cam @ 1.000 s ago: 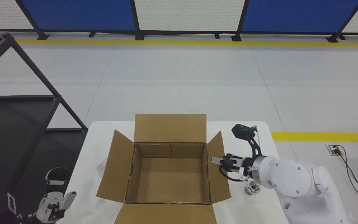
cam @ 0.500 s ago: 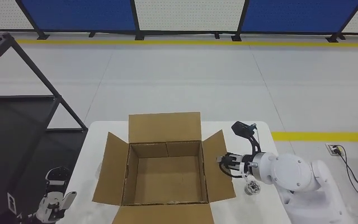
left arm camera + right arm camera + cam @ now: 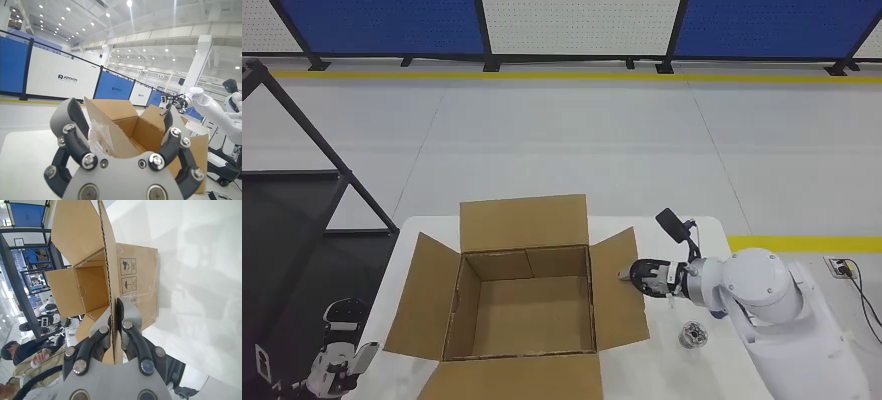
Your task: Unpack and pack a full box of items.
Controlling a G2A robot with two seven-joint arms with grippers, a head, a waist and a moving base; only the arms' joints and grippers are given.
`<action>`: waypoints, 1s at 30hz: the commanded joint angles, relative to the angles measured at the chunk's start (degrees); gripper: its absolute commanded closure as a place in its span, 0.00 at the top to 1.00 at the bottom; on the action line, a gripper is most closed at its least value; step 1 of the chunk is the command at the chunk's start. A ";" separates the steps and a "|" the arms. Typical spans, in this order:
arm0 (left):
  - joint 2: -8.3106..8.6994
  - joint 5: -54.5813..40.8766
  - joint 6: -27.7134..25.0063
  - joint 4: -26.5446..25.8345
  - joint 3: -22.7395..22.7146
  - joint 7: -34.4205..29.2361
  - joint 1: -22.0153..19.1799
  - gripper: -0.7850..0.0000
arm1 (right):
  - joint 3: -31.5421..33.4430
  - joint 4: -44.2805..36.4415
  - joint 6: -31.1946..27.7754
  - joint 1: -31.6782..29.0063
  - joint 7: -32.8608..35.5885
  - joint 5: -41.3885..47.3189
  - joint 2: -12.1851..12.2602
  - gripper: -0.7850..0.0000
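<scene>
**Right claw clamped on the box flap**

Count them up: two grippers, one cardboard box with four flaps, one small metal part. Nearest us, at 8 o'clock from the box and off the table's edge, the left gripper sits released, its curved, rubber-padded fingers spread wide. Across at 4 o'clock from the box, the small metal part, round and shiny, lies on the white table, apart from the cardboard.

Now the main event. The right gripper is at 3 o'clock of the box, clenched on the outer edge of the right flap. There is one pad on each face, with the corrugated edge running straight between them.

The box sits mid-table, open and brown, with a plain cardboard floor inside and its flaps splayed outward. The 12 o'clock flap angles up behind. Printed handling symbols mark a side wall, and clear tape wrinkles along one corner.

Beyond lie grey floor and a yellow line, then blue and white partition panels.
</scene>
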 commanded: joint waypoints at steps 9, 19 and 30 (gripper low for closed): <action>0.00 -0.01 -0.01 0.00 0.00 0.00 0.00 1.00 | -5.27 2.43 7.99 5.14 -7.95 13.26 4.46 0.00; 0.00 -0.01 -0.01 0.00 0.00 0.00 0.00 1.00 | -9.66 0.63 9.10 7.59 -9.08 16.99 9.61 0.00; 0.00 -0.01 -0.01 0.00 0.00 0.00 0.00 1.00 | -10.02 2.76 8.29 7.59 -8.26 20.25 11.96 0.00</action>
